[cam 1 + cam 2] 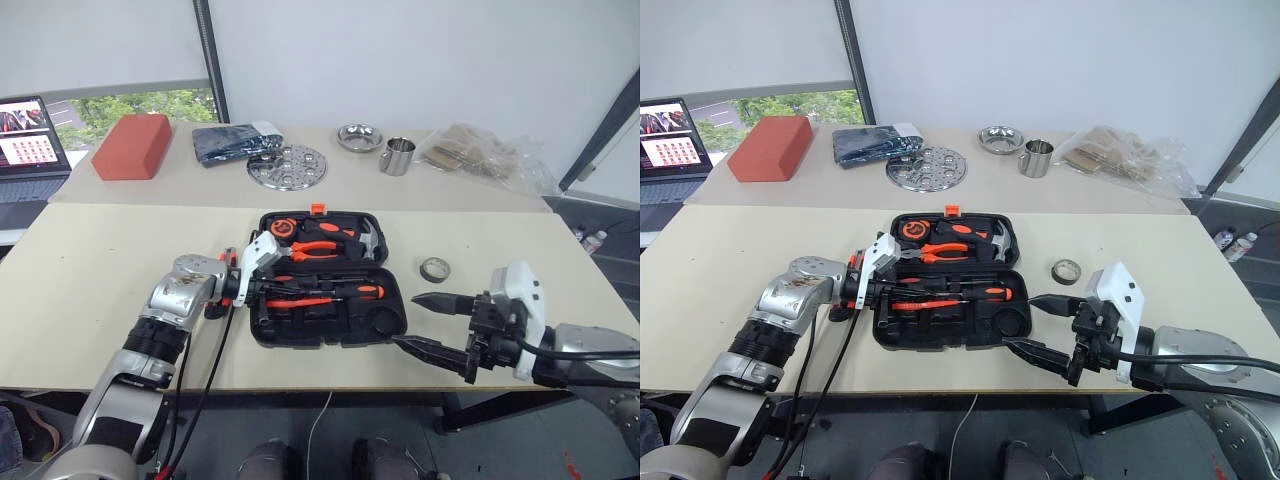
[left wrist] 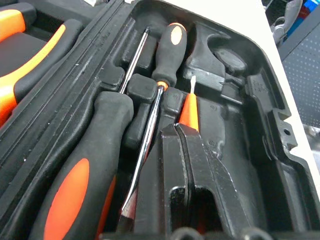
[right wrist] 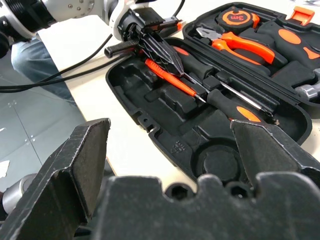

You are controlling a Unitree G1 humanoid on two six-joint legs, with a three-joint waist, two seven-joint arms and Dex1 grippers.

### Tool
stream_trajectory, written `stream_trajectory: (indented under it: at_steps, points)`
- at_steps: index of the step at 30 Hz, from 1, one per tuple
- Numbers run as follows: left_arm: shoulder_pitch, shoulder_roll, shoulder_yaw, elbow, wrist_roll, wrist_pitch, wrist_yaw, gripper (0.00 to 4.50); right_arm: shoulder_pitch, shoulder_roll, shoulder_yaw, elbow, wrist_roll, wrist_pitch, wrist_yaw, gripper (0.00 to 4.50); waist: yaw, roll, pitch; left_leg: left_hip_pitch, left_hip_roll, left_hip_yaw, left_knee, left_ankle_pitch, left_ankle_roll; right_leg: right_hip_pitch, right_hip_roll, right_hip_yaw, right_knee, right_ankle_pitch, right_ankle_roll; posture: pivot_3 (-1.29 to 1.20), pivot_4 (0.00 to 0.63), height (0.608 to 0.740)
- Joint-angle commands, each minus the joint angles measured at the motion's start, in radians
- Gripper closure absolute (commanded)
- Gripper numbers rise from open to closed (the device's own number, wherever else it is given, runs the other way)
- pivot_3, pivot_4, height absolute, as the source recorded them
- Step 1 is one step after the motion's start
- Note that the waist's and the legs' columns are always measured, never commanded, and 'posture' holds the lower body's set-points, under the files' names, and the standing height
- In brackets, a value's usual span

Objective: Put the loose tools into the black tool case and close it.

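Now our left claw [image 3: 159,47], pinched shut on the thin red tester screwdriver [image 3: 170,77] over the open black tool case [image 1: 330,330], should seat it squarely in the recess beneath, while our right claw [image 1: 425,322] waits spread beside the tape roll [image 1: 434,269].

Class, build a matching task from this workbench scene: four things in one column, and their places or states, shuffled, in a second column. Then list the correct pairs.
Things:
1. tape roll
2. pliers
3. left gripper
4. right gripper

Places or states:
A. open, beside the case
B. on the table, outside the case
C. shut, over the case's front half
D. in the case's rear half

Pairs: 1-B, 2-D, 3-C, 4-A
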Motion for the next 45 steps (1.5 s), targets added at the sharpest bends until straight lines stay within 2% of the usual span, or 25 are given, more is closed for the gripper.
stream_trajectory:
  at_steps: [1,4,8,10,19,28,36,41,45]
  points:
    - [0.05,0.073,-0.026,-0.038,0.03,-0.003,-0.055,4.47,-0.009,0.005,-0.015,-0.027,0.017,-0.026,-0.008,0.0,-0.002,0.0,0.0,0.0,0.0,0.0,0.0,0.0,0.0,0.0,0.0,0.0,0.0,0.0,0.0,0.0,0.15,0.734]
    - [0.089,0.144,-0.048,-0.07,0.046,-0.02,-0.106,4.47,-0.015,0.004,-0.013,-0.019,0.017,-0.027,-0.008,0.0,-0.01,0.002,-0.002,0.001,0.0,0.0,0.0,0.0,0.0,0.0,0.0,0.0,0.0,0.0,0.0,0.0,0.15,0.734]
    - [0.087,0.169,-0.049,-0.03,0.08,-0.07,-0.091,4.47,-0.024,0.008,-0.013,-0.011,0.022,-0.026,-0.012,0.0,-0.007,0.005,-0.003,0.008,0.0,0.0,-0.002,0.0,0.0,0.006,0.0,0.0,-0.001,-0.001,-0.001,0.0,0.15,0.734]
    - [0.073,0.164,-0.042,-0.021,0.079,-0.076,-0.092,4.47,-0.028,0.01,-0.012,-0.009,0.022,-0.024,-0.013,0.0,-0.002,0.005,-0.004,0.011,0.0,-0.003,-0.002,-0.002,0.001,0.012,-0.002,-0.002,-0.004,-0.002,0.0,0.0,0.15,0.734]
    - [-0.054,0.086,0.017,-0.093,-0.046,0.077,-0.123,4.47,-0.03,0.007,-0.014,0.004,0.019,-0.027,-0.009,0.0,0.007,0.005,-0.003,0.008,0.0,-0.003,-0.002,-0.003,0.002,0.011,-0.003,-0.002,-0.004,-0.001,0.0,0.0,0.15,0.734]
    - [-0.078,0.013,-0.069,0.056,0.095,-0.072,-0.065,4.47,-0.017,0.013,-0.017,-0.01,0.024,-0.027,-0.021,0.0,0.002,0.005,-0.003,0.008,0.0,-0.003,-0.002,-0.002,0.002,0.011,-0.001,-0.002,-0.005,-0.002,0.001,0.0,0.15,0.734]
    - [-0.039,0.052,-0.109,0.116,0.17,-0.164,-0.105,4.47,-0.012,0.014,-0.019,-0.012,0.027,-0.026,-0.031,0.0,0.0,0.005,-0.003,0.008,0.0,-0.004,-0.002,-0.003,0.002,0.011,-0.002,-0.002,-0.005,-0.002,0.001,0.0,0.15,0.734]
    - [0.005,0.124,-0.108,0.083,0.164,-0.172,-0.167,4.47,-0.001,0.017,-0.025,-0.015,0.029,-0.028,-0.035,0.0,-0.012,0.005,-0.003,0.01,0.001,-0.004,-0.003,-0.003,0.001,0.011,-0.002,-0.002,-0.005,-0.002,0.0,0.0,0.15,0.734]
    - [-0.016,0.116,-0.07,0.088,0.137,-0.157,-0.163,4.47,0.012,0.016,-0.033,-0.018,0.031,-0.03,-0.035,0.0,-0.012,0.006,-0.004,0.01,0.001,-0.004,-0.003,-0.004,0.0,0.011,-0.002,-0.002,-0.005,-0.003,0.0,0.0,0.15,0.734]
